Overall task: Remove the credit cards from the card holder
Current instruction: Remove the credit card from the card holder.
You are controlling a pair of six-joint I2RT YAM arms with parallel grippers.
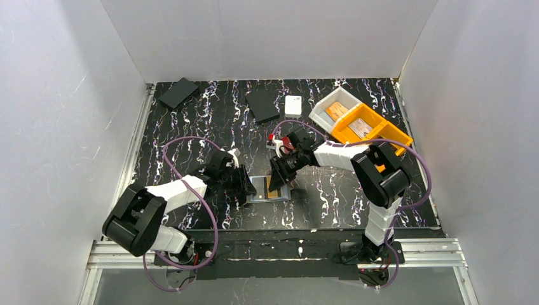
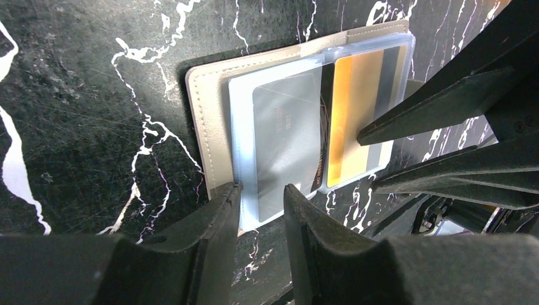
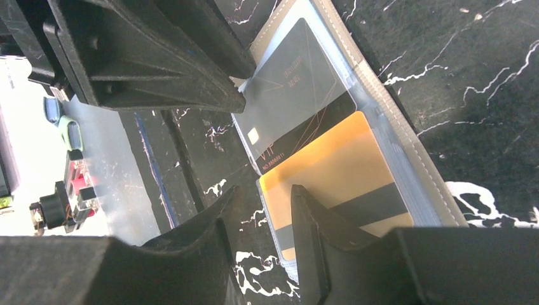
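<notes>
The small grey stitched folding card holder (image 2: pixel 206 114) lies open and flat on the glossy black, white-veined table (image 2: pixel 82 114). Its clear plastic sleeves (image 2: pixel 241 127) hold a thin matte grey-blue card (image 2: pixel 286 140) and a smooth orange card (image 2: pixel 356 121) with a dark stripe. The left gripper (image 2: pixel 262 190) is slightly spread and straddles the blue card's sleeve edge. The right gripper (image 3: pixel 264 194), also narrowly parted, sits at the orange card's corner

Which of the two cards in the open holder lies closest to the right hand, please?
The orange card with the dark stripe: the right hand sits at its edge. The grey-blue card lies in the other half, by the left hand.
</notes>
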